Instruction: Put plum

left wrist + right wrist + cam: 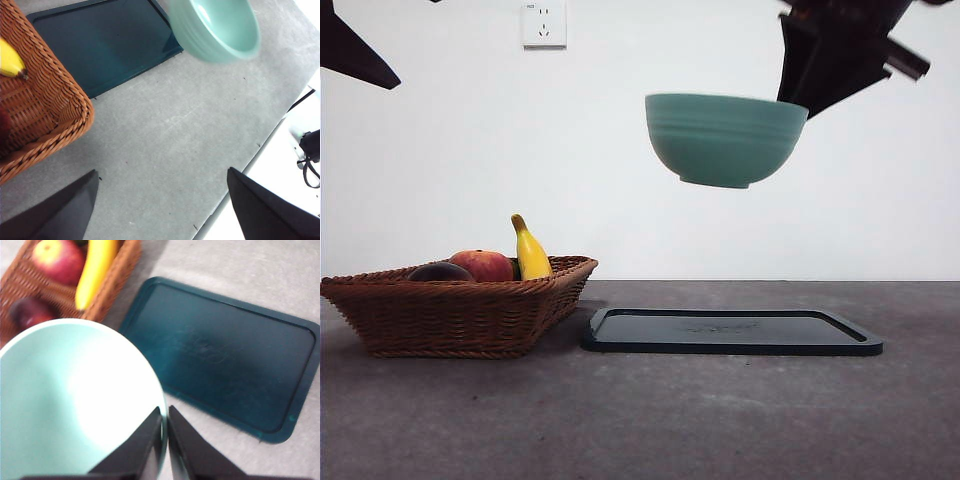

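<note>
While the right gripper (165, 440) clamps the bowl (724, 138) rim aloft, the plum (440, 272) lies in the basket (460, 315), at nine o'clock, nearer the open, empty left gripper (160, 210).

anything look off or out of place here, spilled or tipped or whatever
Nothing spilled or damaged. The one unusual thing is the green bowl, held in mid-air above the dark tray by the right gripper, pinched on its rim, slightly tilted and empty. The plum, red fruit and banana sit in the wicker basket.
</note>
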